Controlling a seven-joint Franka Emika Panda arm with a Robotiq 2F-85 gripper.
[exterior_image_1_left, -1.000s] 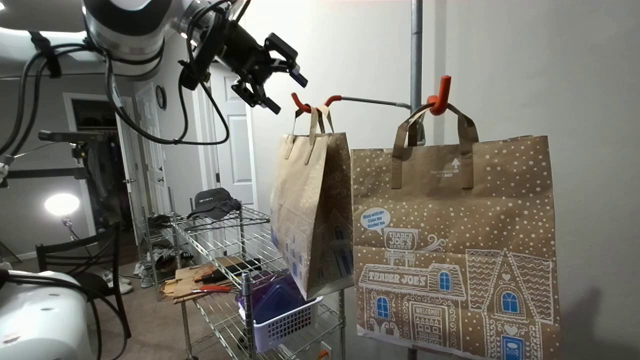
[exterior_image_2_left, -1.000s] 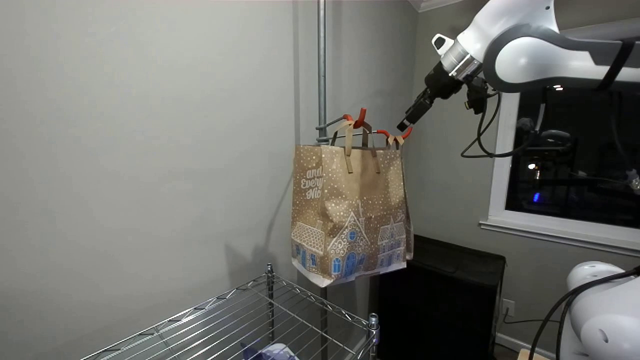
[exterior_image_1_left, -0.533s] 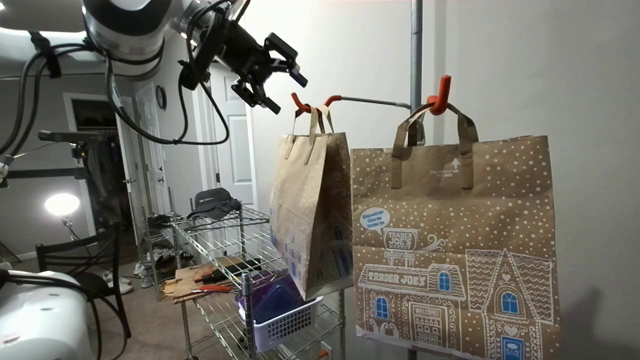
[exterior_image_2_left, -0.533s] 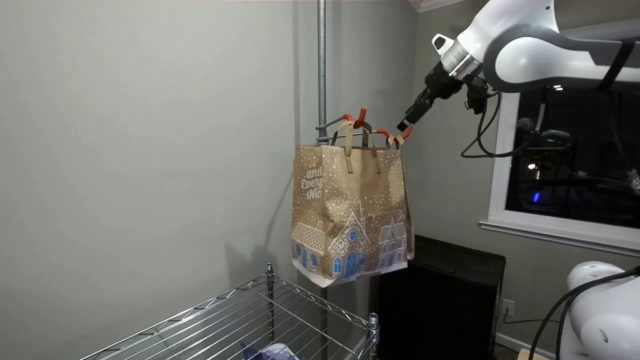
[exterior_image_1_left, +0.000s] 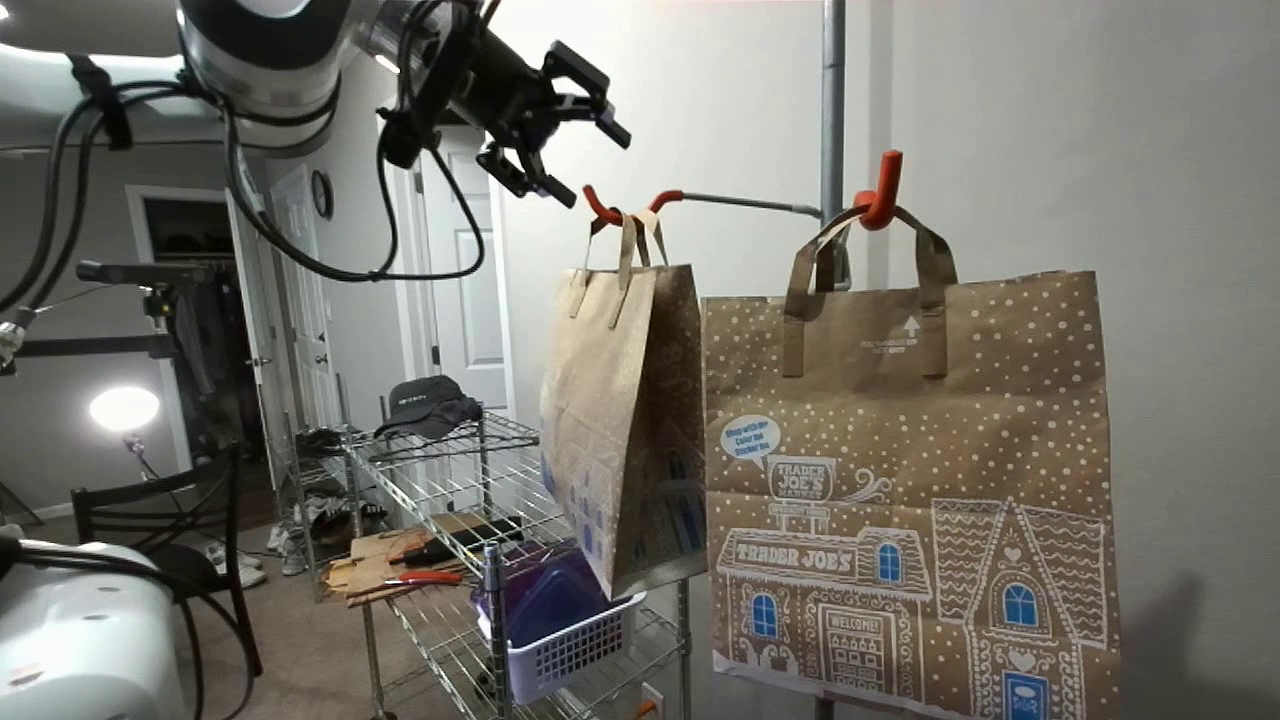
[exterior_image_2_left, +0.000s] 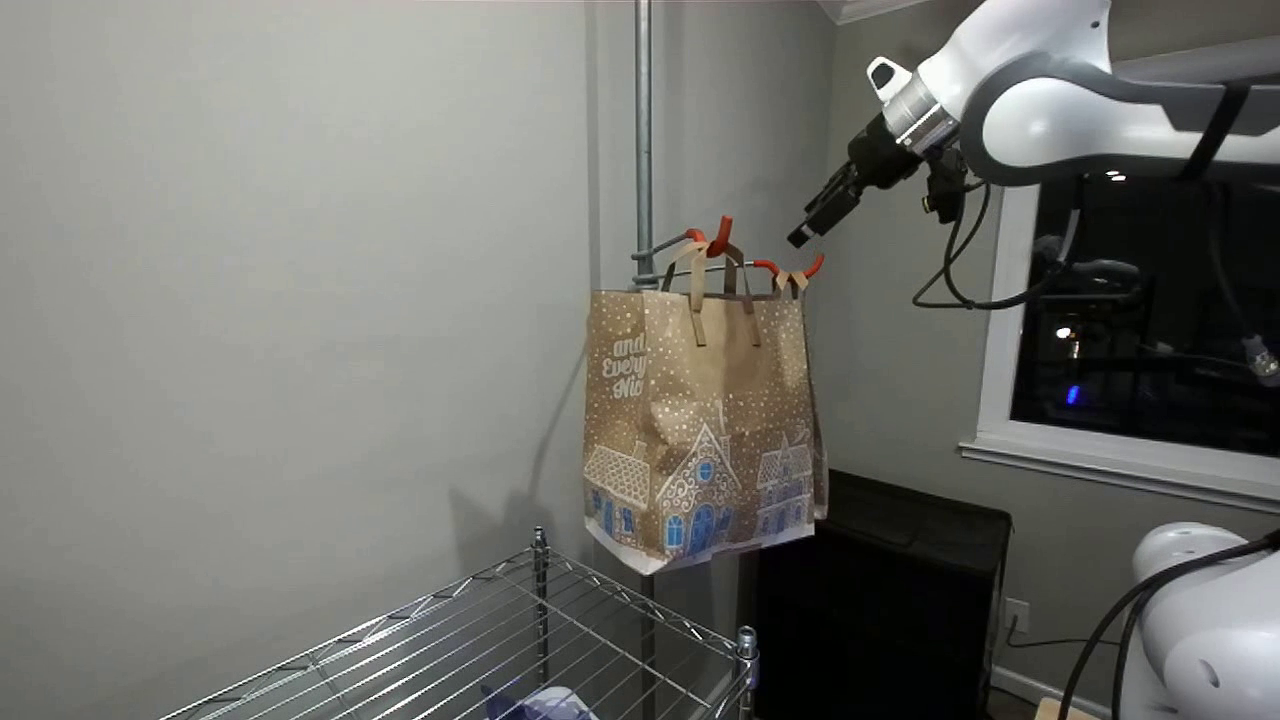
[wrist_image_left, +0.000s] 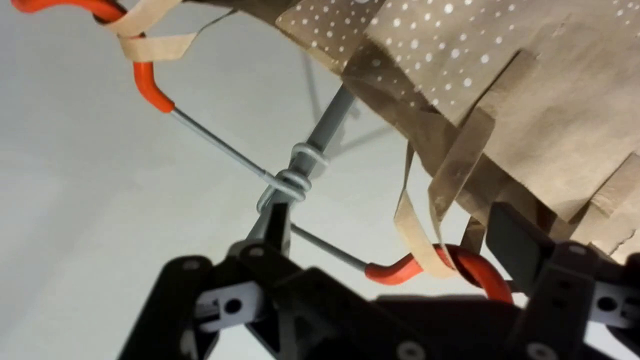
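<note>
Near two paper bags (exterior_image_1_left: 890, 430), one lettered “TRADER JOE'S” and “WELCOME!”, the gripper (exterior_image_1_left: 590, 163) hangs with jaws parted.

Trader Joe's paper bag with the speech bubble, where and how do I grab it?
Probably by its flat paper handle, pinched on one side below the red hook, coming from above, on the side away from the metal pole. The handle rises free above the paper bag, while the hook takes the loop's top.
</note>
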